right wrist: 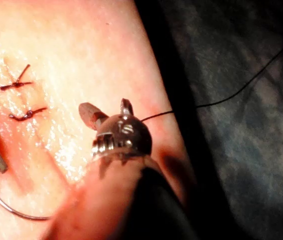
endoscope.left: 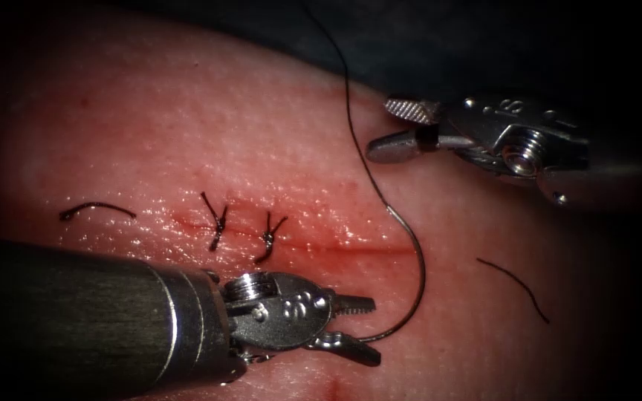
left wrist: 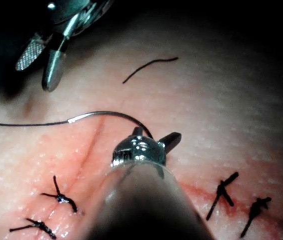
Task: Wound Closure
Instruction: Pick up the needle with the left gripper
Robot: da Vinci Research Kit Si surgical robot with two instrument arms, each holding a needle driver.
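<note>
"IS" on right end effector

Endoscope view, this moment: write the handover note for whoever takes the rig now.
Left tool: jaws open around the needle's tip end, not clamped; holds nothing.
Right tool: jaws open, above the cut, holds nothing; the thread runs past it.
Needle: lies on the tissue, across the cut's right end, not in the tissue.
Done: two knotted stitches on the cut's left part. Cut ends of thread lie on either side.
Left: the cut's right stretch is unstitched.
</note>
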